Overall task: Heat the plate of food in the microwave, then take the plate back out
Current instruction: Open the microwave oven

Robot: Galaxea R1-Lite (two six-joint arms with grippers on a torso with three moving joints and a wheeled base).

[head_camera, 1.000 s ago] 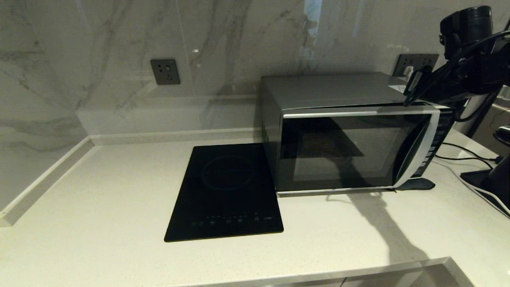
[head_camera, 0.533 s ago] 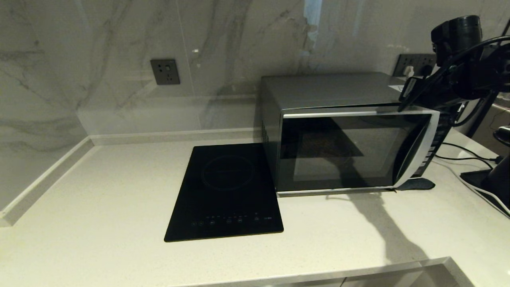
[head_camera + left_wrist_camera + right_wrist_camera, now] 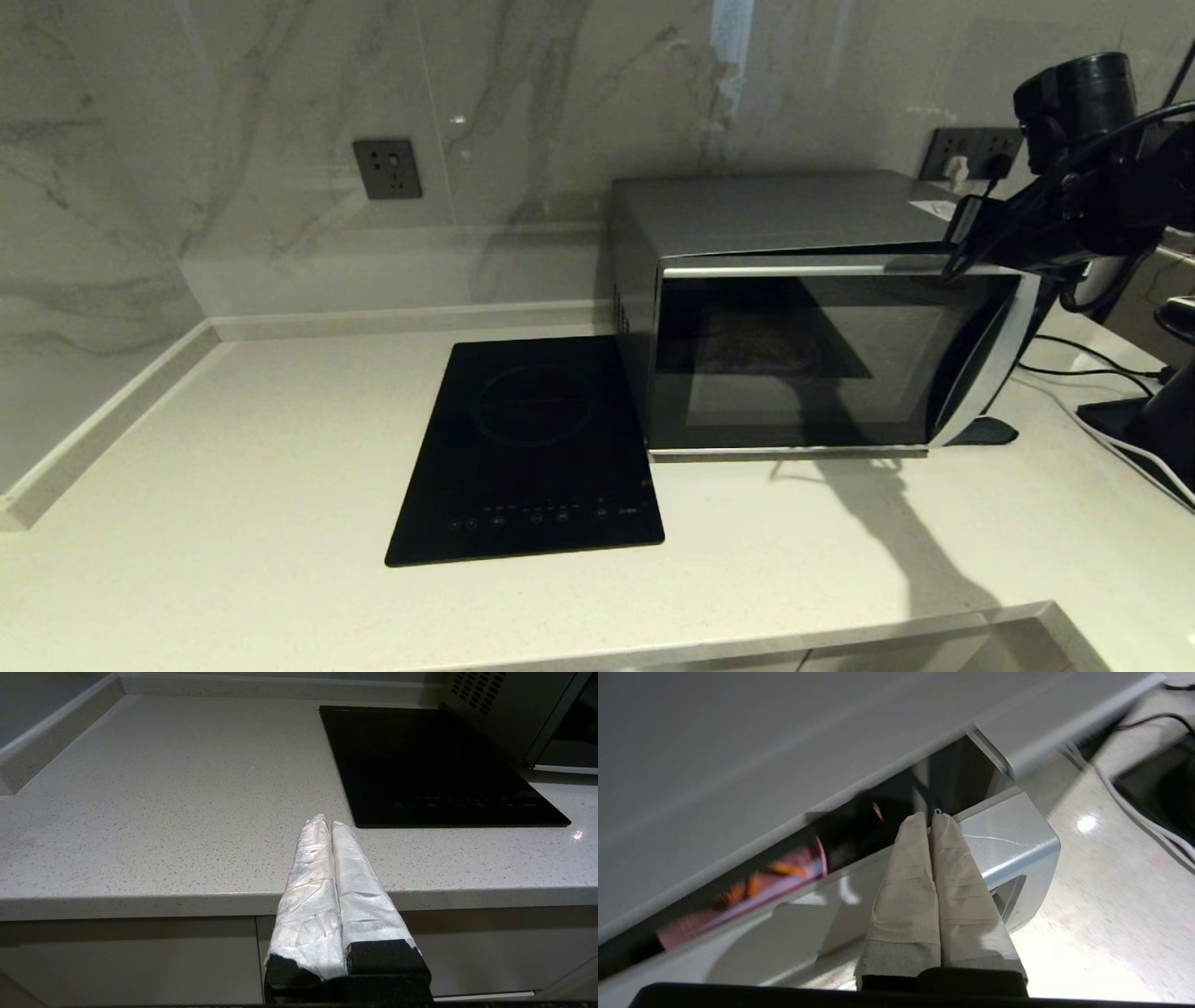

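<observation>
The door of the microwave (image 3: 794,308) has swung out a little more at its handle side than it was a moment ago, and the right arm has pulled back with it. A dark gap now shows along the top of the door.

The right gripper (image 3: 930,816) is at the top corner of the door, by the handle end. Its two wrapped fingers (image 3: 906,868) are pressed tight together and hold nothing. The tips sit in the gap behind the door's top edge, so it looks like they hook the door and pull it open.

The plate of food (image 3: 738,905) is inside the microwave. Through the gap, the right wrist view shows a bit of purple plate with orange fries on it.

What could go wrong? The fingers only hook the edge, they do not pinch it. If the arm pulls at a bad angle, the tips could slip off and the door would stay mostly closed. A hard tug could also slide the whole microwave on the worktop (image 3: 233,448).

The left gripper (image 3: 331,826) waits low at the front edge of the worktop, near the black hob (image 3: 532,448). Its fingers are closed too, with nothing in them.
</observation>
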